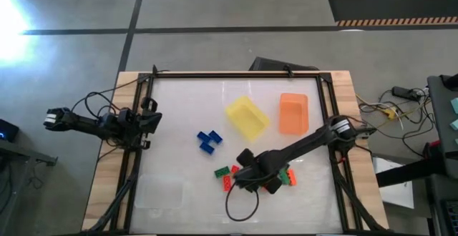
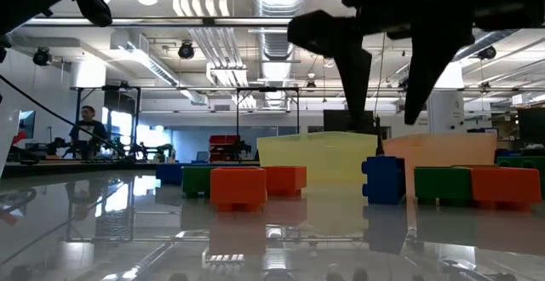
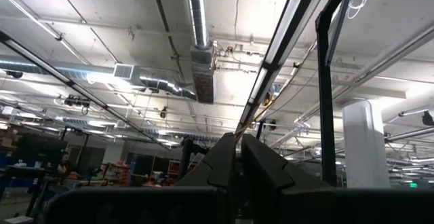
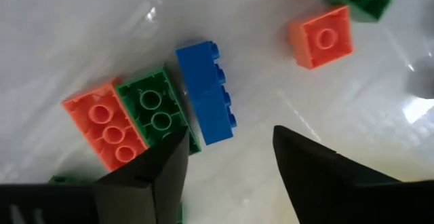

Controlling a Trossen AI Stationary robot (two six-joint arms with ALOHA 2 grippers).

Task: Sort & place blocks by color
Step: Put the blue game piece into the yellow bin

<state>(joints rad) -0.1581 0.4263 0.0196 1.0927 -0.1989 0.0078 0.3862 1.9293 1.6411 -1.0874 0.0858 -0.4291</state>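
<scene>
While the right end effector (image 4: 227, 159) hangs with its fingers spread and nothing between them, the blue brick (image 4: 205, 91) lies on the counter (image 1: 179, 107) just ahead of the gap, slightly toward the finger that sits over the green brick (image 4: 157, 108). Its long axis runs roughly along the line from the gap outward, so the fingers stand on either long side and could close across its narrow width. The green brick touches one long side of the blue one, and an orange brick (image 4: 105, 129) lies flush against the green; that crowding is what the next descent must allow for, since one finger would have to slip between blue and green. A second orange brick (image 4: 321, 37) sits apart on the other side, with more green beyond it at the frame's edge.

From above, this end effector (image 1: 247, 173) is over the mixed cluster near the counter's front, far nearer it than the left end effector (image 3: 237, 159), which is clenched shut, pointing at the ceiling, and parked over the counter's left edge. A group of blue blocks (image 1: 209, 141) lies farther out, toward the left arm.

Beyond the cluster stand the yellow tray (image 1: 247, 118) and the orange tray (image 1: 293, 113); both look empty. A clear tray (image 1: 159, 192) rests at the front left, apparently empty too.
</scene>
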